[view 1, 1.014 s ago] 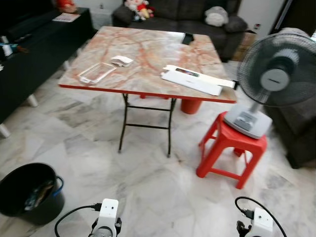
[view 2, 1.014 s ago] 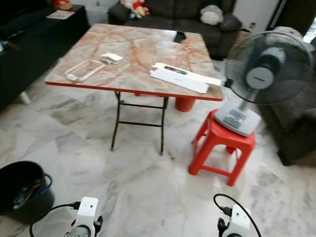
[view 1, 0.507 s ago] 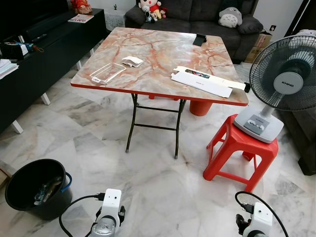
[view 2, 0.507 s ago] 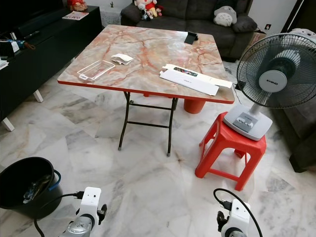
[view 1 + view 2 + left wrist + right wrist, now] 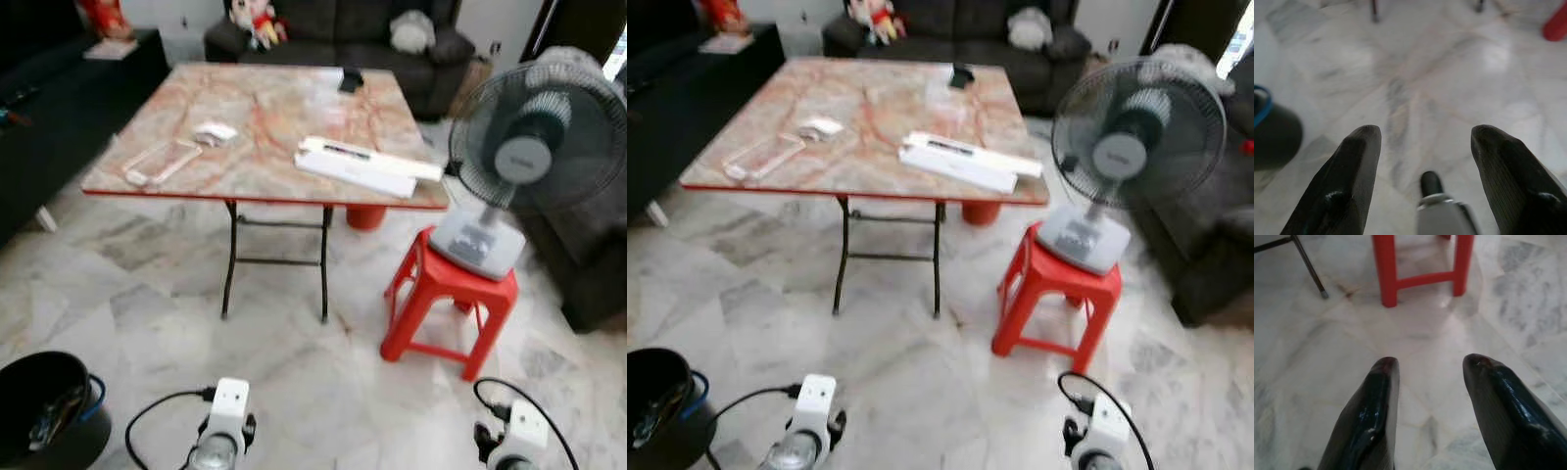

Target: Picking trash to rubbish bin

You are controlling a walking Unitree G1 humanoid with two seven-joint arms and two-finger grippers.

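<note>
A folding table with a marbled top point(image 5: 265, 108) stands ahead of me. On it lie a clear plastic tray point(image 5: 160, 162), a small white packet point(image 5: 215, 132), a long white box point(image 5: 367, 166) and a dark item point(image 5: 350, 80) at the far edge. A black bin point(image 5: 44, 411) holding some rubbish sits on the floor at my lower left. Both arms hang low over the marble floor. My left gripper point(image 5: 1424, 134) is open and holds nothing, with the bin point(image 5: 1273, 134) off to its side. My right gripper point(image 5: 1431, 362) is open too, empty, pointing at the floor before the stool's legs point(image 5: 1386, 274).
A red plastic stool point(image 5: 446, 304) carrying a standing fan point(image 5: 519, 166) stands right of the table. A dark sofa point(image 5: 333, 29) with soft toys lines the far wall, a black low cabinet point(image 5: 59, 88) the left side. A red pot point(image 5: 364, 215) sits under the table.
The whole picture has shifted and blurred, so the camera moved. The bin now sits lower in the left corner and the table lies more to the left. Both arms still hang low but have moved a little.
</note>
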